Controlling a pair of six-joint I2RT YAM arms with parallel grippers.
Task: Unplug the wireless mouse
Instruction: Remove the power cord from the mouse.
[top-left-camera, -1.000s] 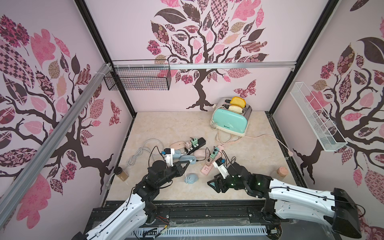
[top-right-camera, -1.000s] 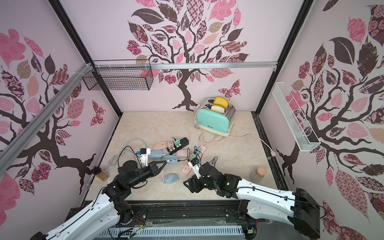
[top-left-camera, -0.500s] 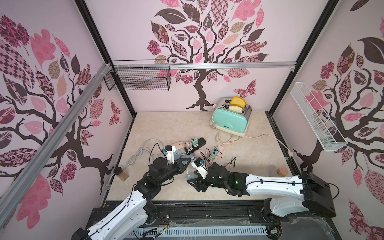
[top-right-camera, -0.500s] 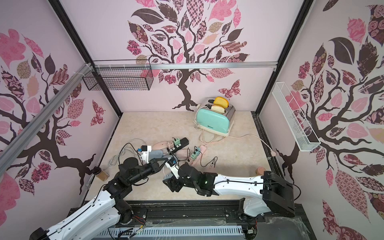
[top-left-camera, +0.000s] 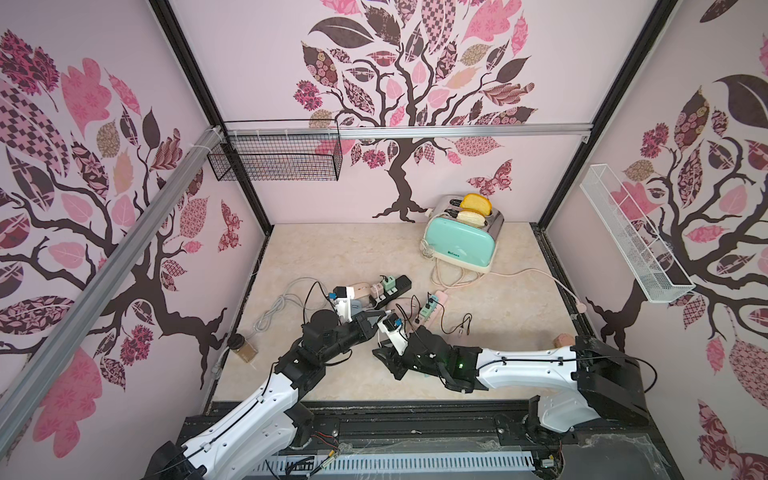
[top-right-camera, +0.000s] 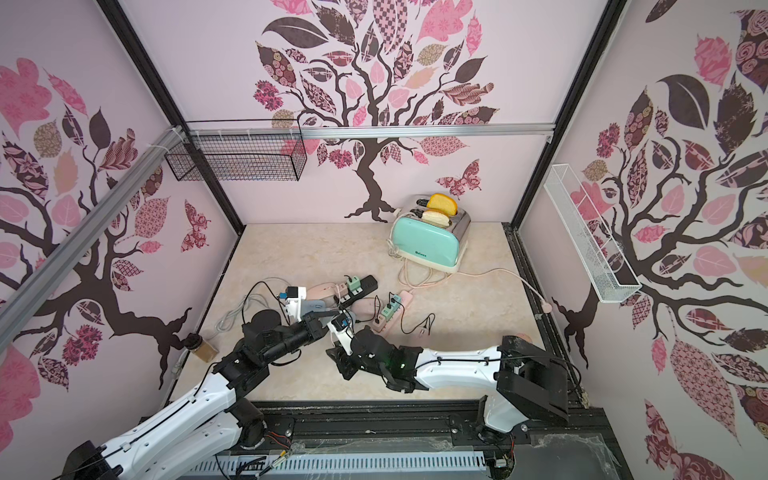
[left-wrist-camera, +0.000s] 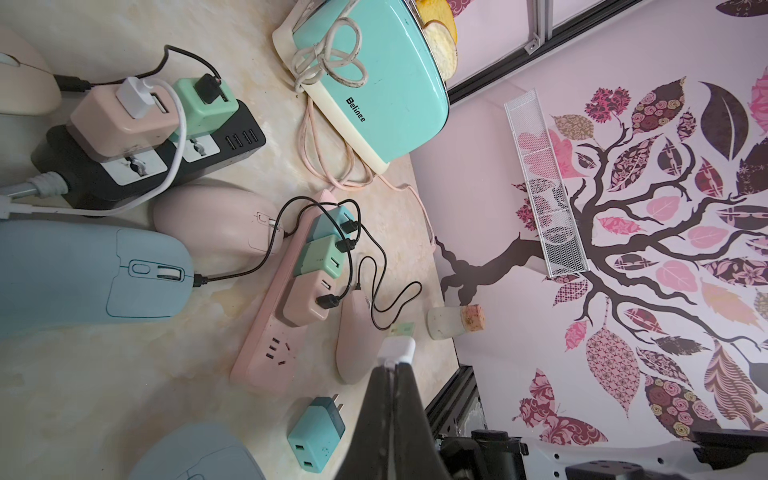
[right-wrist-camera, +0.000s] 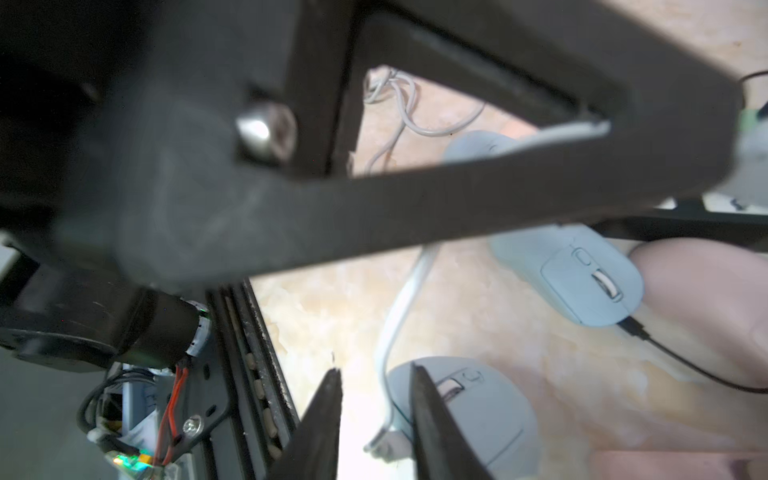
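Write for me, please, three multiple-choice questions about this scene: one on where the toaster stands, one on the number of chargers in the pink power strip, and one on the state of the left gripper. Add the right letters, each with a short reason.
1. Where does the toaster stand?
A. at the far back of the table
B. at the front edge
C. hanging on a side wall

2. How many chargers sit in the pink power strip?
A. one
B. three
C. five

3. What is the state of the left gripper?
A. wide open and empty
B. shut on a white plug
C. shut on a spoon

Key:
1 A: both top views show it at the far end.
2 B: the left wrist view shows a blue, a green and a pink one in a row.
3 B: there the fingertips meet at the plug's base.
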